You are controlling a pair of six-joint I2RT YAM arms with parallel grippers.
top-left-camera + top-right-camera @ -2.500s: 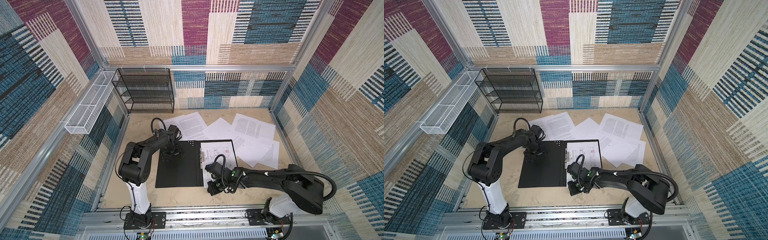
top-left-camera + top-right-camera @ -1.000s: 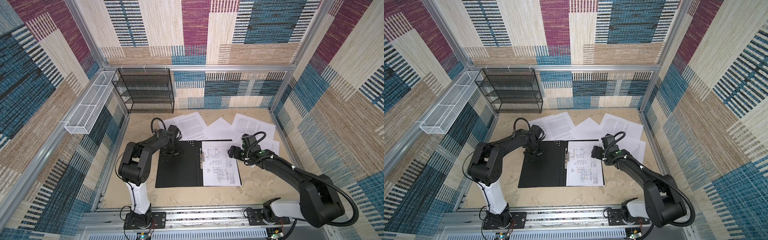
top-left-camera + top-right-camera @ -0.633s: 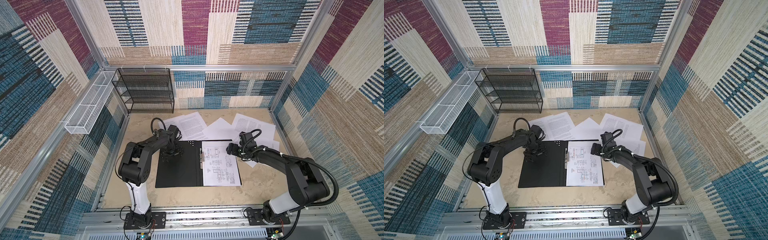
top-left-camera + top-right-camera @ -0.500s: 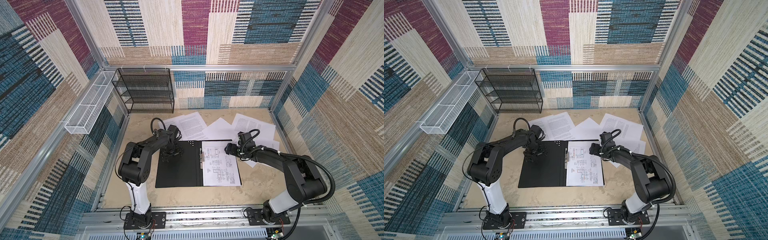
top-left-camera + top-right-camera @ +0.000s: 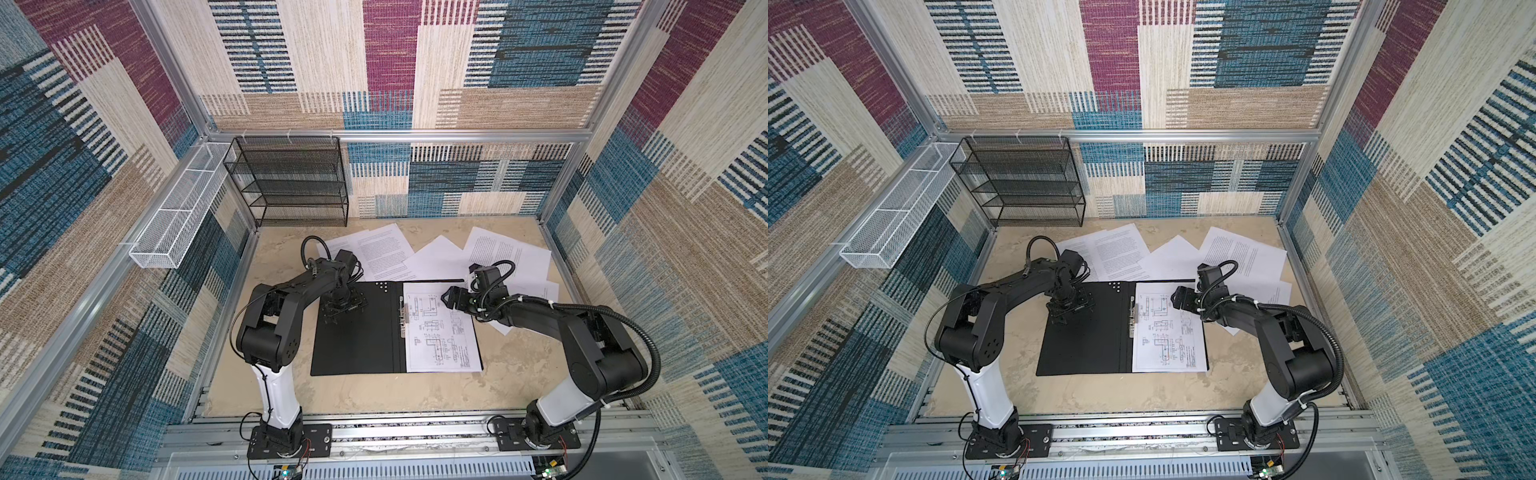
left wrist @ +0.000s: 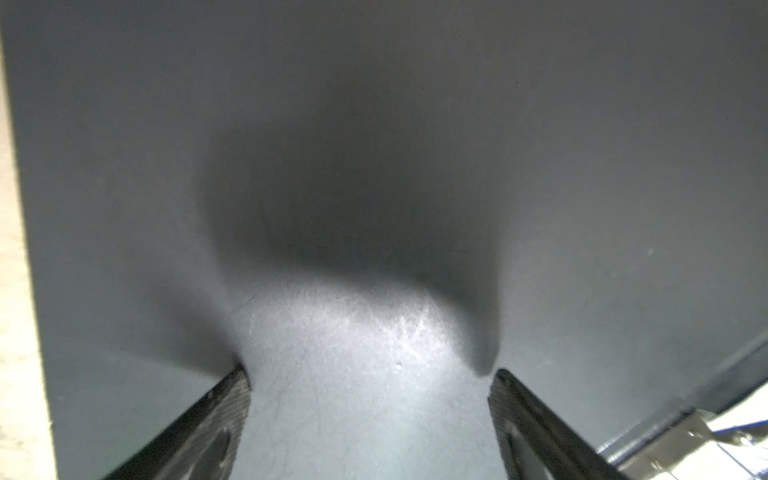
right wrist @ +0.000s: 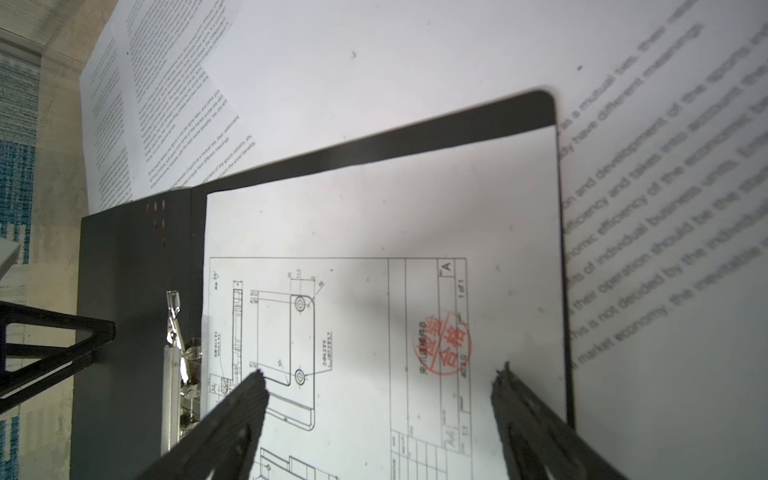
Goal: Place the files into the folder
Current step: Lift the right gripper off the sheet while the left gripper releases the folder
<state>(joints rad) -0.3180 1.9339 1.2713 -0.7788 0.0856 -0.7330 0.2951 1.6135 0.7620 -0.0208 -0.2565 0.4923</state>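
Right end effector (image 7: 380,374): spread, empty, over the drawing sheet (image 5: 440,332) lying in the folder (image 5: 357,332), right leaf.
Left end effector (image 6: 368,374): spread, low on the left leaf.
Files (image 5: 507,253): loose, overlapping, on the bench (image 5: 374,395) behind and right.
Risk: you may drag two sheets, or shift the filed one.
In the way: spine clip (image 5: 401,311).

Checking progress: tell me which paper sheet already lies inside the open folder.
The sheet with line drawings, flat on the folder's right half beside the clip. The other sheets, printed text or blank, lie on the table.
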